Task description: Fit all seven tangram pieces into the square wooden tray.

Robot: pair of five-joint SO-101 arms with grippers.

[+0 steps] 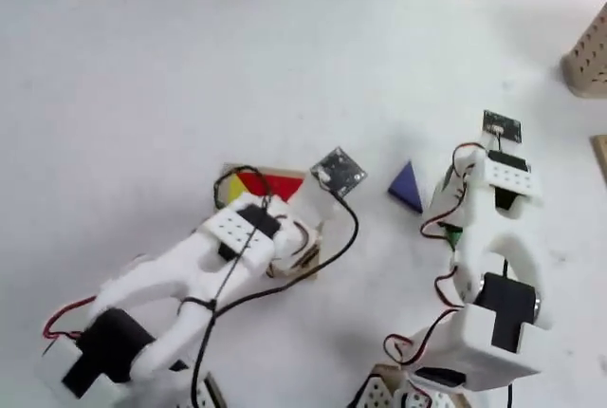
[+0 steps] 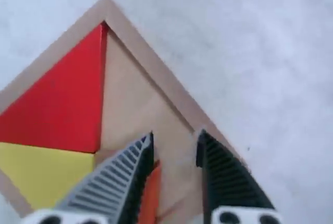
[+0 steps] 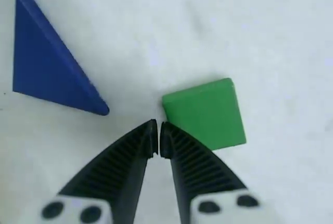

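Left gripper gapes over the tray, likely seating the orange piece; right gripper sits pinched shut, empty, beside the green square.

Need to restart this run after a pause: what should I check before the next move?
1. Left gripper open above the wooden tray: ok.
2. Red triangle and yellow piece lying in the tray: ok.
3. Orange piece seated flat by the left fingers: cannot tell.
4. Right gripper open to take the green square: not ok, shut beside it.
5. Blue triangle apart from the green square: ok.
6. All pieces in the tray: not ok.
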